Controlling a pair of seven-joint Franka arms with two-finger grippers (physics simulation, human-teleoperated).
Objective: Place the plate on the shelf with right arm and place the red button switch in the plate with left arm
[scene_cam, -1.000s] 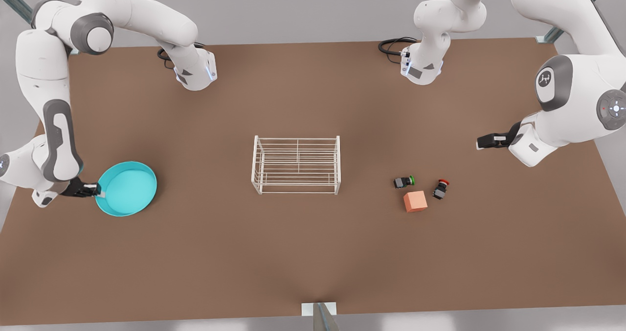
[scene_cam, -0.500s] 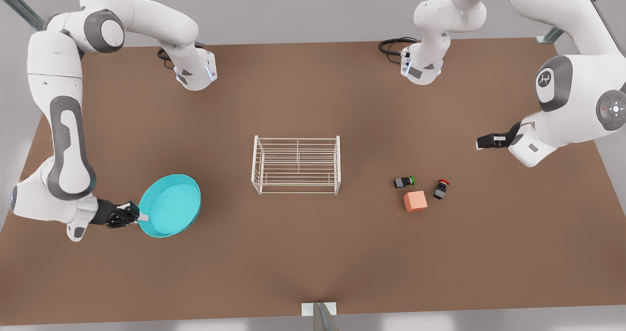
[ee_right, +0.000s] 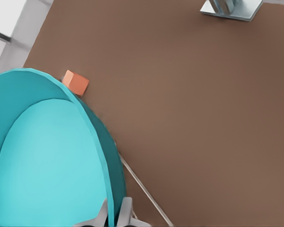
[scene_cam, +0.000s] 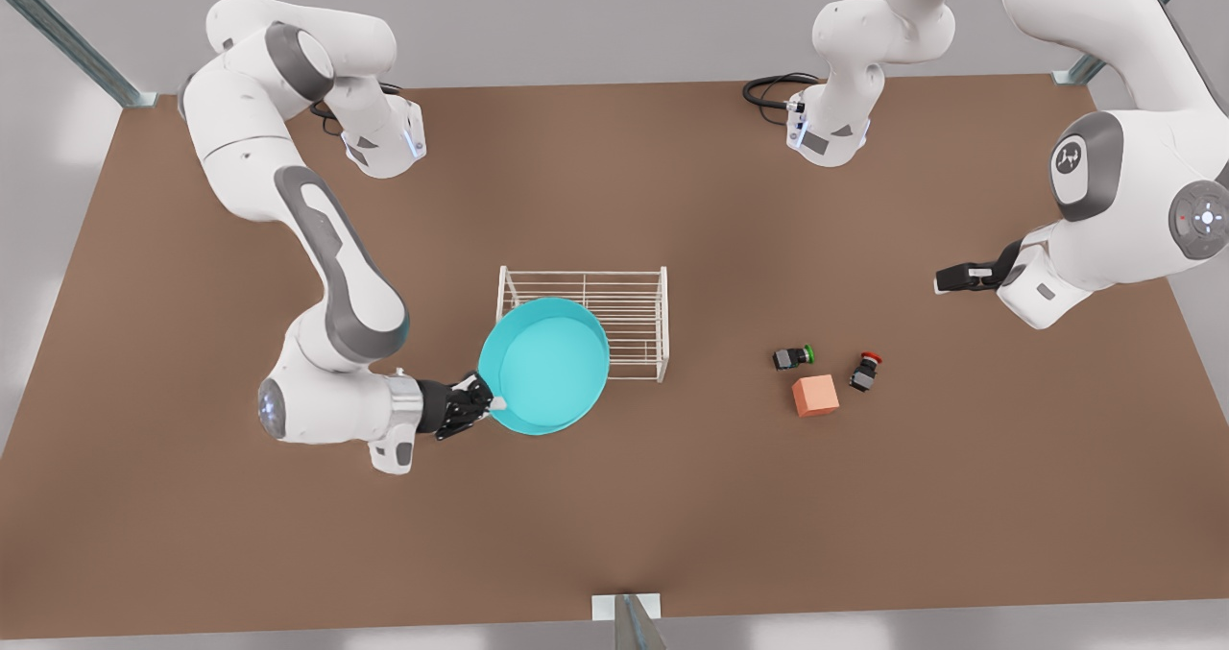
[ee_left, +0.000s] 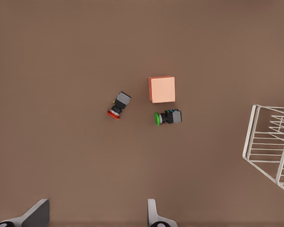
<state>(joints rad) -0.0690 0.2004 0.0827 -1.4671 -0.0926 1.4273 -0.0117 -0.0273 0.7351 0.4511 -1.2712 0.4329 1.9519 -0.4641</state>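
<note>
The turquoise plate (scene_cam: 544, 367) is held by its rim in my right gripper (scene_cam: 494, 402), which is shut on it. In the front view it hangs over the near left corner of the white wire shelf (scene_cam: 629, 314). The right wrist view shows the plate (ee_right: 47, 161) pinched at its edge by the right gripper (ee_right: 114, 215). The red button switch (scene_cam: 866, 371) lies on the table at the front view's right. My left gripper (scene_cam: 946, 280) waits open, high above the red button switch (ee_left: 119, 105); its fingertips (ee_left: 38, 215) are spread wide.
A green-capped switch (scene_cam: 793, 356) and an orange-pink cube (scene_cam: 815, 396) lie close to the red one, also seen as the green switch (ee_left: 167, 117) and cube (ee_left: 162, 89). The shelf's corner (ee_left: 272, 146) shows nearby. A metal post foot (scene_cam: 626, 612) stands at the table's near edge.
My right arm has swung the plate from the front view's far left toward the middle, up to the shelf's near left corner. The left arm has stayed still.
</note>
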